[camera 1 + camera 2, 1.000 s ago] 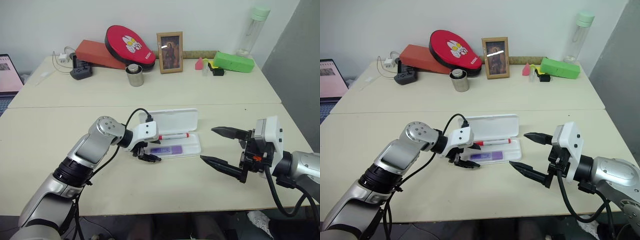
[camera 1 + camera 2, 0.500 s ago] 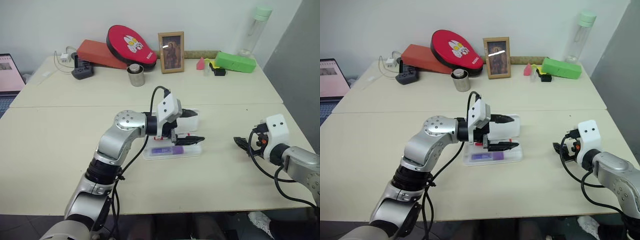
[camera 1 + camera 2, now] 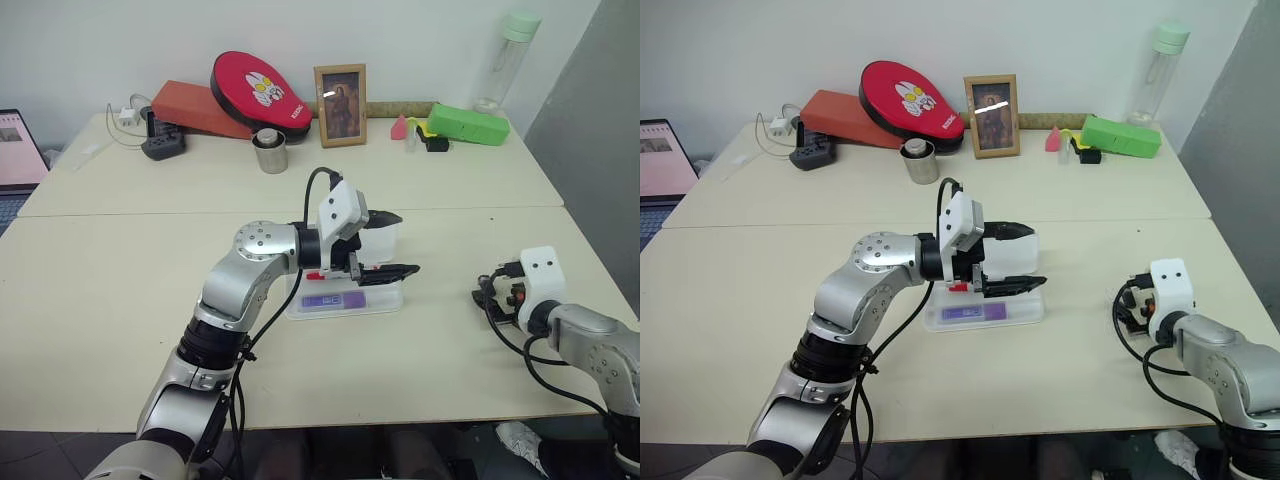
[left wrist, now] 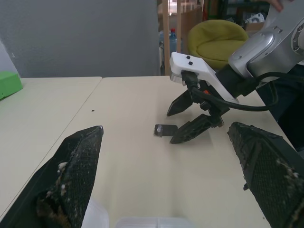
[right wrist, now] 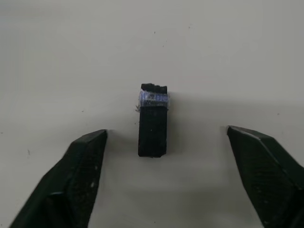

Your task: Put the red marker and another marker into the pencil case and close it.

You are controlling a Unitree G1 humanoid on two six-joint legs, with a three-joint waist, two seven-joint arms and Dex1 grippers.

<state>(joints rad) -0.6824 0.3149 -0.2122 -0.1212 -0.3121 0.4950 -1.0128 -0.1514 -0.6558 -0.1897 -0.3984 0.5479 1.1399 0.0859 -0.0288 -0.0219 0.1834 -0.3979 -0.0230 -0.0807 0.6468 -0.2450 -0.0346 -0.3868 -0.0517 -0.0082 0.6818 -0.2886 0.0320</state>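
Observation:
The white pencil case [image 3: 388, 303] lies open in the middle of the table, its lid [image 3: 381, 240] raised at the back. The lilac highlighter [image 3: 333, 300] lies inside. Of the red marker, one red end [image 3: 958, 287] shows behind it; the rest is hidden by my left hand. My left gripper [image 3: 405, 242] points right above the case, open, with one finger above the lid and one below. My right gripper [image 5: 166, 130] is low over the table at the right, open, with its fingers on either side of a small black piece [image 5: 152, 121].
Along the back stand a metal cup [image 3: 269, 150], a photo frame [image 3: 340, 92], a red paddle case [image 3: 262, 88], an orange-red box [image 3: 190, 106], a green box [image 3: 467, 124] and a bottle [image 3: 504, 60]. A power strip [image 3: 160, 145] and a laptop [image 3: 18, 150] sit at the left.
My left gripper rose from the left end of the case and swung right to the lid. My right gripper dropped to the table at the right, over the small black piece.

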